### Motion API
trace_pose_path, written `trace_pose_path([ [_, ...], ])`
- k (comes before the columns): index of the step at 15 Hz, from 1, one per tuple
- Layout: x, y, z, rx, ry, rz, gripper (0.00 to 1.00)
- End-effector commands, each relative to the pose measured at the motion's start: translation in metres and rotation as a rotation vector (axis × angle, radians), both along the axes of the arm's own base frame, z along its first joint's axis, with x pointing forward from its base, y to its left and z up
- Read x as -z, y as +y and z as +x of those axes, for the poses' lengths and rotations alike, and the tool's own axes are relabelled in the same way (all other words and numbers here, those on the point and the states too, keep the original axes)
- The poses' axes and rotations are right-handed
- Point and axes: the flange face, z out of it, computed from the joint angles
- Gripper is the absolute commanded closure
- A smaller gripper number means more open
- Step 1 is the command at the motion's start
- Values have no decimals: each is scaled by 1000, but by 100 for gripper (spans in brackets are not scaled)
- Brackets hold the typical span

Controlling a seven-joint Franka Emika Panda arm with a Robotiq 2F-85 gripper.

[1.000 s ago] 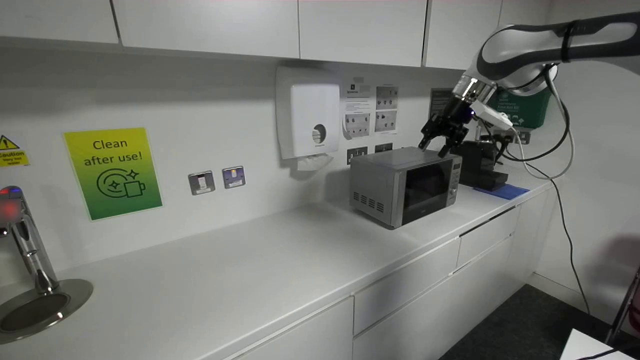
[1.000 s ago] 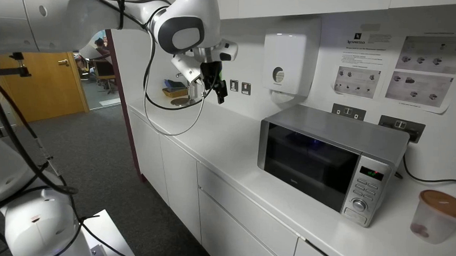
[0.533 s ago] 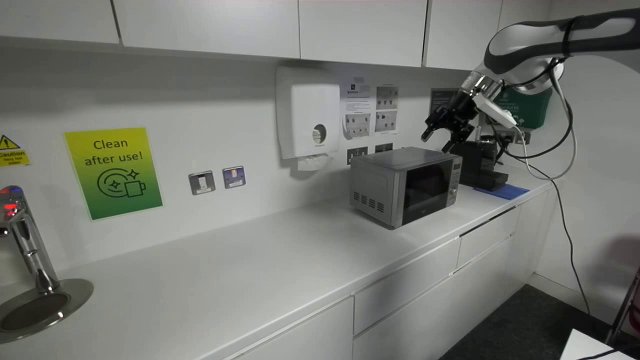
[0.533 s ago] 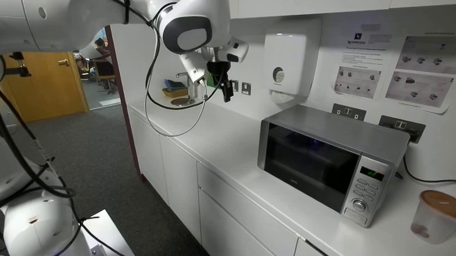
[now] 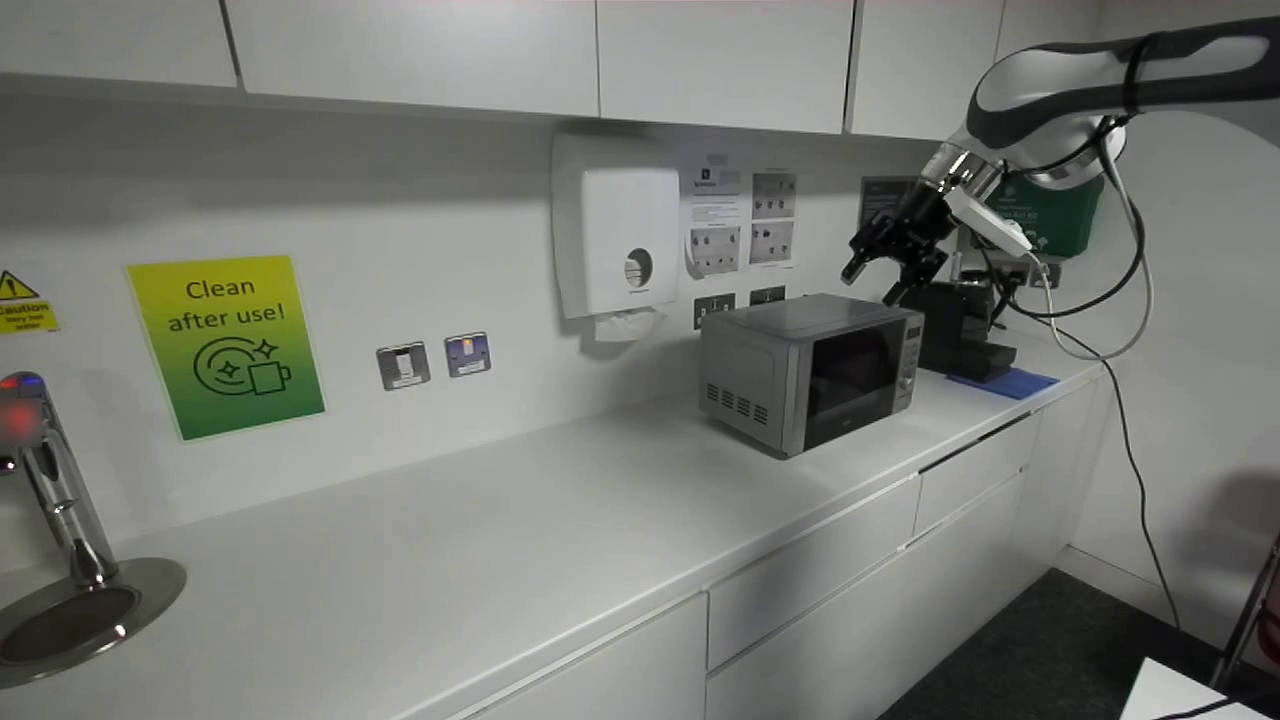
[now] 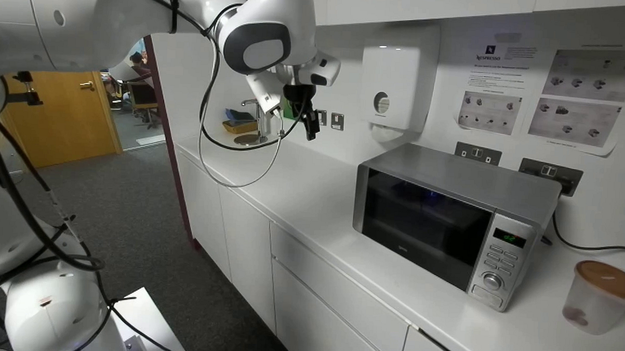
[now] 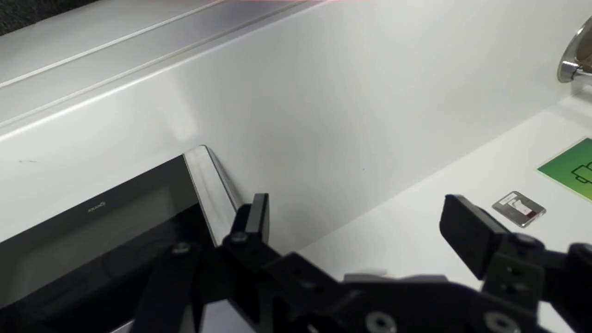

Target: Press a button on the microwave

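The silver-grey microwave stands on the counter in both exterior views (image 5: 745,370) (image 6: 463,175). Its door is closed. Its control panel (image 6: 499,260) has small grey buttons (image 6: 507,264), a round knob (image 6: 492,281) and a display (image 6: 509,238) with green digits. My black gripper (image 5: 871,287) hangs in the air near the microwave, apart from it. It also shows in an exterior view (image 6: 311,131), left of the microwave and above its top. In the wrist view the gripper (image 7: 357,198) is open with nothing between its fingers. The microwave's door window (image 7: 152,208) shows there at lower left. The panel is out of that view.
A black appliance (image 5: 955,330) on a blue cloth (image 5: 1015,384) stands beyond the microwave. A plastic tub with an orange lid (image 6: 608,279) stands beside the panel. A white dispenser (image 5: 628,230) hangs on the wall under the cupboards (image 5: 720,60). Cables (image 6: 260,173) hang from the arm.
The gripper has risen a little and tilted slightly, shifting a little to the right in both exterior views. This happened in the first half second; since then it looks still. The microwave has not moved.
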Motion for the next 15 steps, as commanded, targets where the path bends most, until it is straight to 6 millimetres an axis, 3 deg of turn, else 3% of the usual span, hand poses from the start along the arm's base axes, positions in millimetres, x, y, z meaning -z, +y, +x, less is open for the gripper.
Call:
trace_pose_path([
  [1, -9, -30, 3, 15, -2, 29, 0],
  [8, -38, -172, -16, 211, -61, 342, 0],
  [10, -35, -206, -16, 290, -105, 453, 0],
  [12, -18, -235, -9, 353, -168, 486, 0],
  [15, 20, -256, 8, 391, -213, 462, 0],
])
